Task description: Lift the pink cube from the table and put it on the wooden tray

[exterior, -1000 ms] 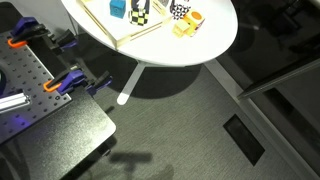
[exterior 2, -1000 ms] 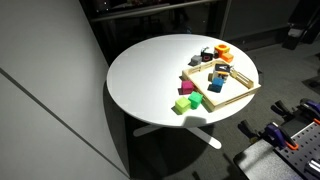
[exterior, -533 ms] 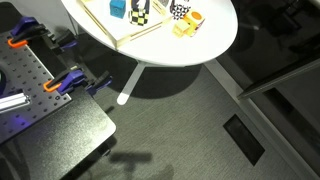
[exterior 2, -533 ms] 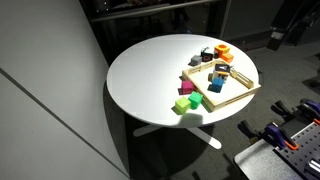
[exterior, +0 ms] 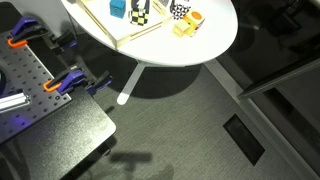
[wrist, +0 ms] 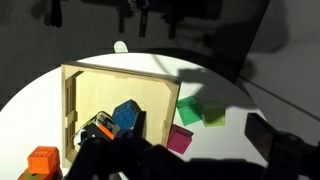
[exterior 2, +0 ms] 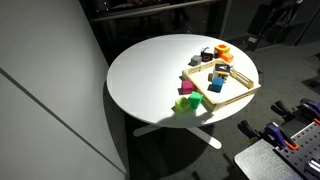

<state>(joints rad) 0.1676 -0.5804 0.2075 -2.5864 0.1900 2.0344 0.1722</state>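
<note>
The pink cube (exterior 2: 186, 89) lies on the round white table (exterior 2: 150, 70), just outside the wooden tray's (exterior 2: 233, 89) near corner. In the wrist view the pink cube (wrist: 180, 139) sits beside the tray (wrist: 100, 85), close to a green cube (wrist: 190, 108). My gripper (wrist: 180, 165) is open and empty, its dark fingers framing the bottom of the wrist view, well above the cube. In an exterior view only my dark arm (exterior 2: 272, 18) shows, high beyond the table's far edge. The pink cube is out of frame in the exterior view that cuts the table off.
The tray holds a blue cube (wrist: 127, 115) and a black-and-yellow checkered cube (exterior: 140, 12). A yellow-green cube (wrist: 212, 115) lies beside the green one. Orange pieces (exterior 2: 222, 51) sit past the tray. A black workbench with orange clamps (exterior: 40, 85) stands near the table.
In an exterior view my arm has swung in from the right edge toward the table's far side. The cubes and tray have not moved.
</note>
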